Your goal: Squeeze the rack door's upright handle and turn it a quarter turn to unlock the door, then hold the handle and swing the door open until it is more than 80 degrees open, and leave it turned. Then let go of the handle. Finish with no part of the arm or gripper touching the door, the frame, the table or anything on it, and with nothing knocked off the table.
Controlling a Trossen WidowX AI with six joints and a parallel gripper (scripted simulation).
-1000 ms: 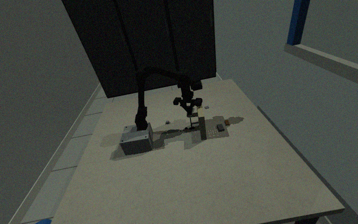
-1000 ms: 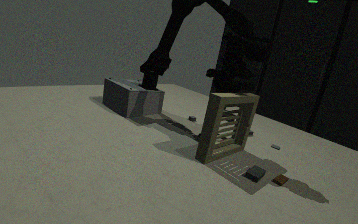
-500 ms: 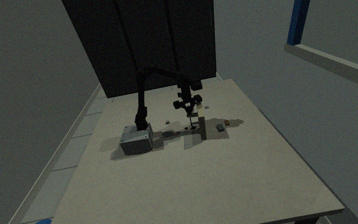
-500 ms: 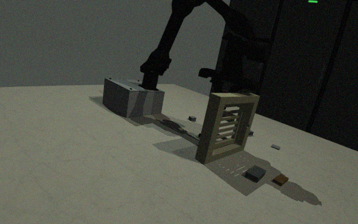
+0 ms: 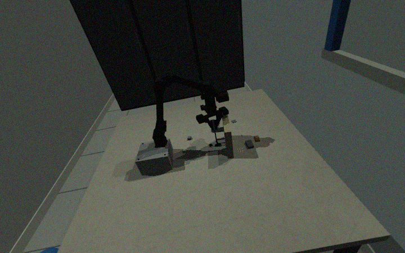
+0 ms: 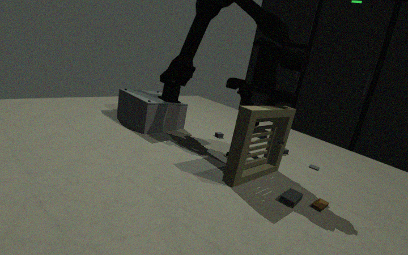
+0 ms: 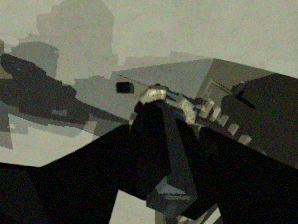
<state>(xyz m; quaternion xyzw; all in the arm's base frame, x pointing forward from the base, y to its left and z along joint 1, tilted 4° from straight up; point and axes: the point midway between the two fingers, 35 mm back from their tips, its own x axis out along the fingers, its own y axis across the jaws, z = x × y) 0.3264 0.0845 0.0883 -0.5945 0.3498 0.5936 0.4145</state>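
The pale rack frame stands upright on the table. The slatted door shows through its opening, and slat ends show at the right in the wrist view. Its exact opening angle is hard to tell. The thin dark handle stands upright on the robot's side of the frame. My gripper points down over the handle's upper part, with its fingers parted and the handle between them. Whether a finger touches it cannot be told. The frame hides the fingertips in the exterior view.
A dark block and an orange block lie beyond the frame. A small grey block lies on the robot's side. A flat light piece lies past the frame's far end.
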